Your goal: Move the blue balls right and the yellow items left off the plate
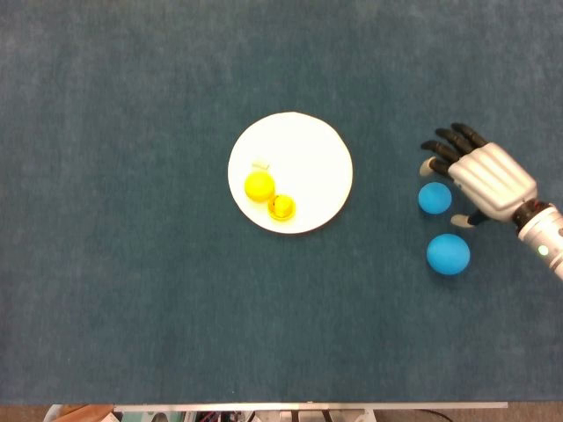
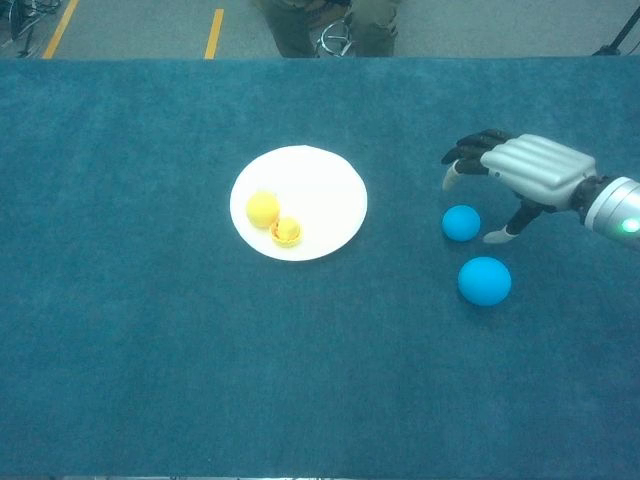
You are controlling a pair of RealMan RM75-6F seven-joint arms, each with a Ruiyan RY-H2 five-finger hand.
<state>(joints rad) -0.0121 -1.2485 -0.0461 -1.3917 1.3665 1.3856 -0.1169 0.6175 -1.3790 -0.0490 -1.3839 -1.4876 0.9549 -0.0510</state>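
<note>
Two blue balls lie on the blue cloth to the right of the white plate (image 1: 308, 149) (image 2: 325, 180): a smaller blue ball (image 1: 435, 198) (image 2: 461, 222) and a larger blue ball (image 1: 448, 254) (image 2: 484, 281) nearer the front. My right hand (image 1: 482, 178) (image 2: 525, 176) hovers just right of and above the smaller ball, fingers spread, holding nothing. On the plate's left part sit a yellow ball (image 1: 259, 185) (image 2: 262, 208) and a smaller yellow-orange item (image 1: 281, 207) (image 2: 286, 232) touching it. My left hand is out of sight.
A tiny white scrap (image 1: 259, 163) lies on the plate beside the yellow ball. Blue cloth (image 1: 132, 264) covers the whole table. Beyond the table's far edge, the chest view shows a floor with yellow lines (image 2: 214, 30) and a person's legs (image 2: 320, 25).
</note>
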